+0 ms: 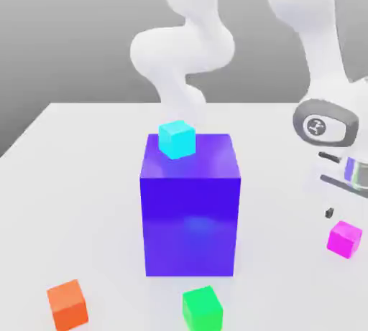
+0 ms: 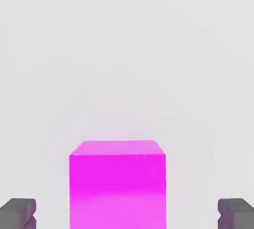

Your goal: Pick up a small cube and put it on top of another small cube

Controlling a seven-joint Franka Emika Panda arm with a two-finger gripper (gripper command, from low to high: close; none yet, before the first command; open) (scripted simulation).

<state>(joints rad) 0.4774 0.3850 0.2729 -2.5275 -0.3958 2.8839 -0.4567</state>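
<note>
- The gripper (image 2: 127, 215) has its 2 fingers (image 2: 19, 213) spread wide, holding nothing.
- The small cube (image 2: 117, 183) sits right between them on the table (image 1: 86, 179), not touching either.

four small cubes (image 1: 345, 238), one big blue block (image 1: 190, 207), one arm (image 1: 316, 42)

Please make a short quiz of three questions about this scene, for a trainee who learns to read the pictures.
1. True or false: the cyan cube rests on top of the big blue block.
2. Which cube lies between the open fingers in the hand view? A orange, B green, C magenta.
3. Fill in: the gripper is ____ the magenta cube, not holding it.

Key: 1 true. 2 C. 3 open around. The orange cube and the green cube sit on the table, untouched.
</note>
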